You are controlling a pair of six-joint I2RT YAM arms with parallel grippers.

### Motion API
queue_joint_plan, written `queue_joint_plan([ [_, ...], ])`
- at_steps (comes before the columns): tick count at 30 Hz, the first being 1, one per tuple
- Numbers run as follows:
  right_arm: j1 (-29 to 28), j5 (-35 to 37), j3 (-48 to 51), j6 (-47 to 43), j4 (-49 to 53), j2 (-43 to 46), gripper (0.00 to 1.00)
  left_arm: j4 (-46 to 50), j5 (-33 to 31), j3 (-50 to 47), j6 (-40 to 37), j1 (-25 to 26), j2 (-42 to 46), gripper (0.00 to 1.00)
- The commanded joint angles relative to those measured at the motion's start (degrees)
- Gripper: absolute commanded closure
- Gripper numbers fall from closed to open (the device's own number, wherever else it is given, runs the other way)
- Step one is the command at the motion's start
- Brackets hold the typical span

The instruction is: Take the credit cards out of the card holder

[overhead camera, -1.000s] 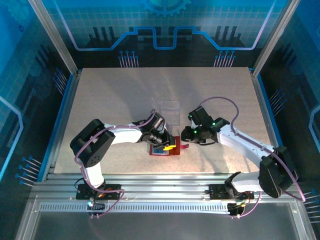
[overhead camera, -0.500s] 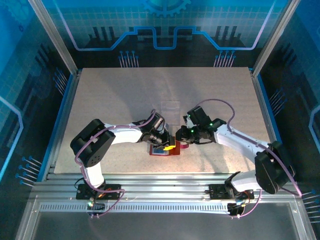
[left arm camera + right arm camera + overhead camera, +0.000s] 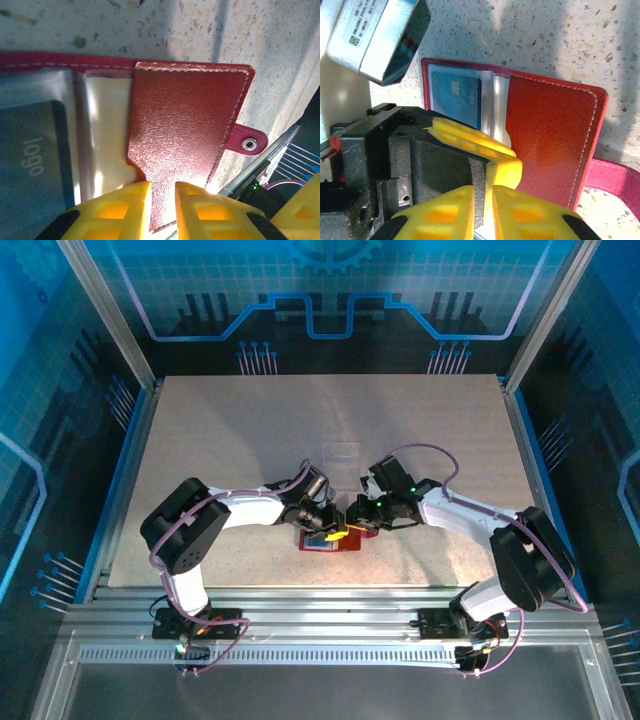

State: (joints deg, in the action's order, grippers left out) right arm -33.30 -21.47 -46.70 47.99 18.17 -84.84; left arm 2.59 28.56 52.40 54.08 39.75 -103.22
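Note:
The red card holder lies open on the table between both arms. My left gripper is slightly open over its red inner flap, which shows between the yellow fingers. A blue card marked "logo" sits in the clear pocket, and the same card looks grey-blue in the left wrist view. A pale card lies beside it under the flap. My right gripper hangs just above the left gripper's fingers, its jaws together with only a slit and nothing clearly between them.
The snap tab sticks out at the holder's right side. A clear plastic tray lies on the table just behind the holder. The left gripper's black body crowds the space beside my right gripper.
The right arm has swung left and come in over the card holder, right next to the left gripper. The left gripper has stayed over the flap.

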Motion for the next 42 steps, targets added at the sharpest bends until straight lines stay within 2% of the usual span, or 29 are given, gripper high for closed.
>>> queue_joint_plan([
  [1,0.0,0.5,0.2,-0.5,1.1,-1.6,0.84,0.7,0.4,0.3,0.4,-0.7,4.4,0.80],
  [18,0.0,3.2,0.4,-2.5,4.1,-2.1,0.85,10.0,-3.4,-1.7,-5.2,-5.7,10.3,0.80],
  [28,0.5,4.9,1.2,-4.7,2.4,-5.2,0.86,8.2,-2.2,-3.4,-5.1,-6.6,8.8,0.82],
  [42,1.0,7.3,2.3,-6.8,-0.4,-9.0,0.89,4.9,-3.6,-8.1,-3.1,-7.4,8.4,0.86],
])
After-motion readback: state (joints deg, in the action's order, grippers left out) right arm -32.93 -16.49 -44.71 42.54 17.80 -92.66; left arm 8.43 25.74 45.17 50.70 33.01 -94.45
